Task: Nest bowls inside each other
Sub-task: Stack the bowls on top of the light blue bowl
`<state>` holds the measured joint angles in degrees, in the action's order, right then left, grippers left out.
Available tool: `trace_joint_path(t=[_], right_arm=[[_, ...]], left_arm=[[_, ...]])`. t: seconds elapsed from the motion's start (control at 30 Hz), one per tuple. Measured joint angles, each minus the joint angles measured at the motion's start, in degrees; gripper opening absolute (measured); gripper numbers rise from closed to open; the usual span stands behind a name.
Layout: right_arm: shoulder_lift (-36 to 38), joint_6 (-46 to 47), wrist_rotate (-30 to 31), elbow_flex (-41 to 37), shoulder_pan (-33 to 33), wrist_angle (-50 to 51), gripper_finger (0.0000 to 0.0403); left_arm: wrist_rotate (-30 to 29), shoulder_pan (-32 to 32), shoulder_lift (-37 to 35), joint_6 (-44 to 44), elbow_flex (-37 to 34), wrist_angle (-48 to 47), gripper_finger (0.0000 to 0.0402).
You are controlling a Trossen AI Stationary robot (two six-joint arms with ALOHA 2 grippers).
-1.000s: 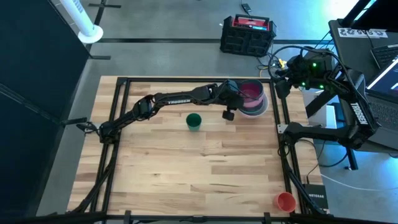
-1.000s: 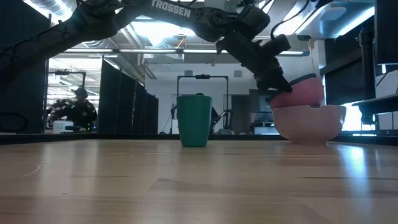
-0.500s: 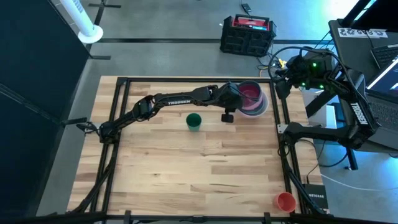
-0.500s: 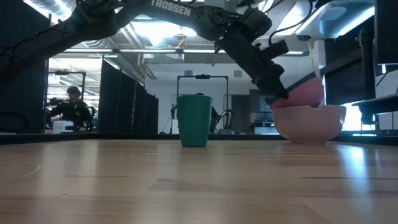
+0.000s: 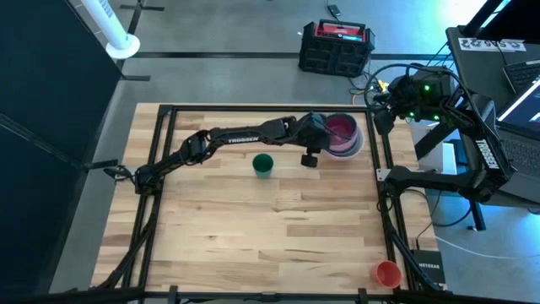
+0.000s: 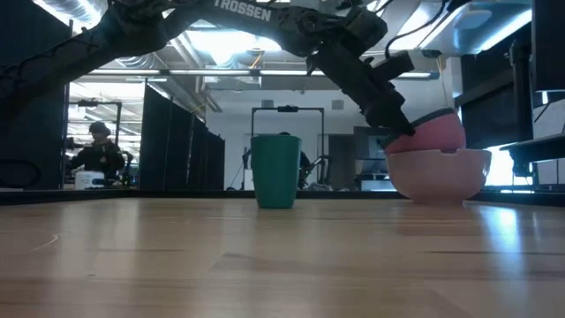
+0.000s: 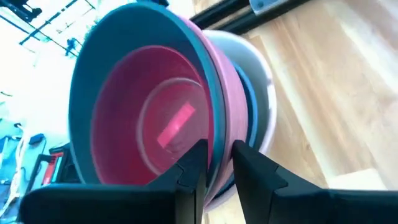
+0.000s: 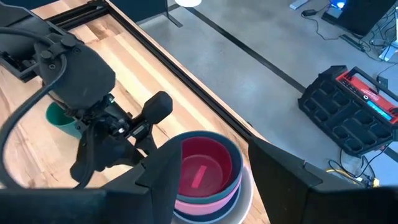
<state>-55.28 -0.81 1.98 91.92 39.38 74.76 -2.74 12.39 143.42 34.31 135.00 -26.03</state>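
Your left gripper (image 7: 217, 163) is at the far right of the table (image 5: 253, 228), clamped on the rim of the bowl stack (image 5: 342, 133), one finger inside the wall, one outside. It looks pinched on the hot pink bowl (image 7: 155, 121) and the teal bowl (image 7: 124, 37) around it, but which walls exactly sit between the fingers you can't tell.

Handling, judged: thin plastic, light, stiff enough to lift by the rim, smooth so it may slip or tilt. Take hold at the rim w/ one finger each side; a wall pinch is the only real option on a nested bowl.

Contents: hot pink sits inside teal, teal inside pale pink (image 7: 217, 81), then blue (image 7: 250, 106), white (image 7: 264, 81) outermost. Hot pink holds nothing but a glare patch. The pink top rides high and tilted in the low view, i.e. prob. not fully seated.

A green cup (image 5: 263, 165) stands apart, mid-table. An orange cup (image 5: 387, 273) is at the near right corner.

Right gripper (image 8: 211, 168) hangs above the stack, jaws partly open, holding nothing.
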Motion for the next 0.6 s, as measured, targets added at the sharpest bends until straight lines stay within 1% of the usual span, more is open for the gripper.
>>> trace_joint_path(t=[0.3,0.43,0.6], right_arm=[[-0.09,-1.02,0.0,0.0,0.0,-0.02,0.0175],[-0.09,-1.03,0.0,0.0,0.01,-0.11,0.0175],[-0.09,-1.01,-0.02,0.0,0.0,-0.1,0.0175]], left_arm=[[0.01,-0.96,-0.05,-3.68,0.0,4.45,0.0057],[0.01,-1.06,-0.05,-2.64,0.0,4.12,0.0057],[0.02,-0.92,-0.05,-5.87,0.0,4.44,0.0057]])
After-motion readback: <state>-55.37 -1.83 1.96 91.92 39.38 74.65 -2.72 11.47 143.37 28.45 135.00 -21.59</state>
